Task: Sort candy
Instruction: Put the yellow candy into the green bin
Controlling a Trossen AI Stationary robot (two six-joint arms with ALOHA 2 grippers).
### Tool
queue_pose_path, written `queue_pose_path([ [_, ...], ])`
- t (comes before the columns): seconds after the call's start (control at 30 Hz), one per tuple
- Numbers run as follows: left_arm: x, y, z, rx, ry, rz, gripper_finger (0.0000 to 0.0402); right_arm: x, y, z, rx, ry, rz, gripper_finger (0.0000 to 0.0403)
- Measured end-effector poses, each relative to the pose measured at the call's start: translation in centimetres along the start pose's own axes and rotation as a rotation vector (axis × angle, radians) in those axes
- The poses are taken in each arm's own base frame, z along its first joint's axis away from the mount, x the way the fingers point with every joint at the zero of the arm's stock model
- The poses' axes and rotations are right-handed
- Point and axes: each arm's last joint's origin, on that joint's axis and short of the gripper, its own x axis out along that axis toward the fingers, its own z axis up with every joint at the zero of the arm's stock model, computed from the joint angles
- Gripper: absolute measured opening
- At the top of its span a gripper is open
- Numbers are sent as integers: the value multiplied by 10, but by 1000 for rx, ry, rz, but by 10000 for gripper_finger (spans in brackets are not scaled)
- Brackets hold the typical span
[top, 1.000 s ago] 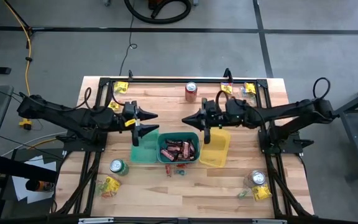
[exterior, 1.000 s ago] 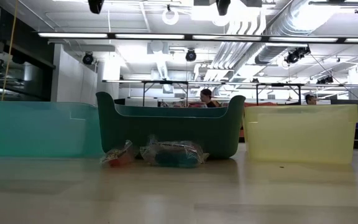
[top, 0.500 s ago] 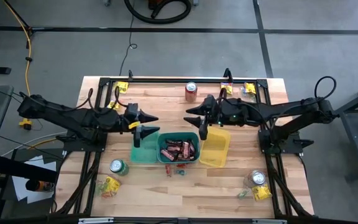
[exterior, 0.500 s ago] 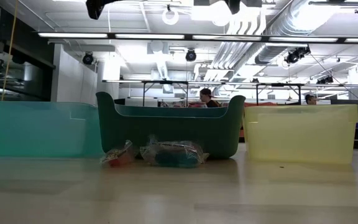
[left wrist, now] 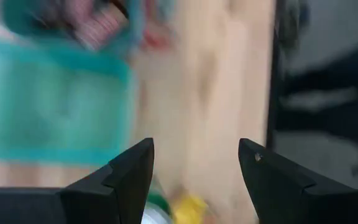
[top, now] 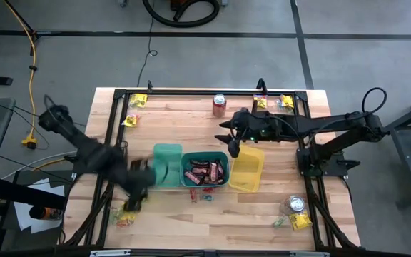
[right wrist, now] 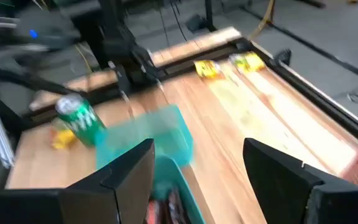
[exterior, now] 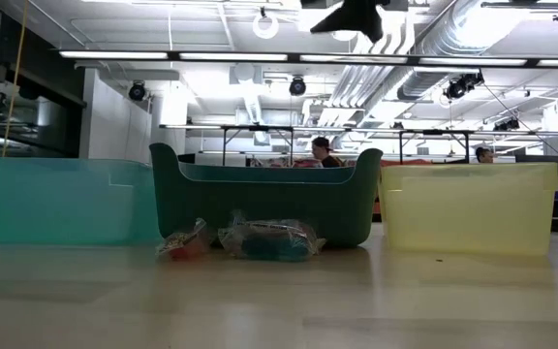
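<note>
Left pincer (top: pixel 135 194), fingers apart and empty, hangs lower left near loose candy (top: pixel 123 213). I'd descend straight over one piece. Right pincer (top: pixel 234 139) gapes beyond the dark green bin.

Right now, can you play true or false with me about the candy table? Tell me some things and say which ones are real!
1. The dark green bin in the middle has brown-red candy bars in it. True.
2. The yellow bin is full of soda cans. False: no cans are in it; it looks empty from above.
3. A red soda can stands near the far edge of the table. True.
4. The right gripper is squeezing a candy. False: its fingers are apart with nothing between them.
5. The left gripper is well above the near left part of the table, by the yellow packets. True.
</note>
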Motion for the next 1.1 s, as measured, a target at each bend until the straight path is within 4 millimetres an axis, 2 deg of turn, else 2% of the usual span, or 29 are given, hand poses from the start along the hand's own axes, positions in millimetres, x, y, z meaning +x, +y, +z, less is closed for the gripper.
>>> queue_pose_path([
  [0.1, 13, -37, -24, 43, 67, -24, 222, 1, -6, -3, -5, 45, -28, 241],
  [0.2, 28, -65, -52, -5, 110, 23, 222, 1, -9, -6, -9, 74, -45, 241],
  [0.33, 51, -89, -83, -231, 144, 113, 222, 1, -10, -7, -10, 87, -48, 241],
  [0.43, 71, -98, -95, -394, 163, 191, 222, 1, -10, -7, -10, 87, -48, 241],
  [0.57, 101, -94, -94, -547, 225, 295, 222, 1, -10, -7, -10, 87, -48, 241],
  [0.73, 134, -75, -91, -692, 346, 424, 222, 1, -10, -7, -10, 88, -48, 241],
  [0.97, 148, -55, -94, -790, 347, 510, 222, 1, -10, -7, -2, 90, -49, 241],
  [1.1, 158, -51, -99, -825, 336, 482, 222, 1, -10, -7, 0, 91, -49, 241],
])
